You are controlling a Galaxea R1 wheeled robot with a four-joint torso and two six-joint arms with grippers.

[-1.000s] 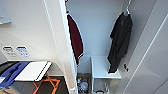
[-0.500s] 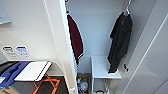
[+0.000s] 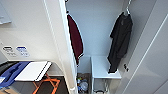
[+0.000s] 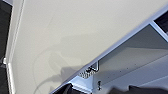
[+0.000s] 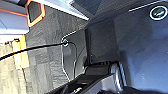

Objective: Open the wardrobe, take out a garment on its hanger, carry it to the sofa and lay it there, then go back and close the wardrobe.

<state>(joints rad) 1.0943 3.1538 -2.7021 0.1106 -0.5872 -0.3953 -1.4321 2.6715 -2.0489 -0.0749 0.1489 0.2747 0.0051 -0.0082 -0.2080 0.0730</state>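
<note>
The wardrobe stands open in the head view, its white back wall lit. The garment, a black shirt, hangs inside at the right on the white hanger, whose hook reaches up to the rail. A dark red garment hangs at the left, partly behind the edge of the left door. The right door is swung out toward me and carries a small handle. In the left wrist view a white wardrobe panel lies close, with a metal hinge beside it.
A white shelf sits under the black shirt, with small items on the wardrobe floor below. Left of the wardrobe stands a white board on orange legs, next to a blue item. The right wrist view shows grey carpet and a black cable.
</note>
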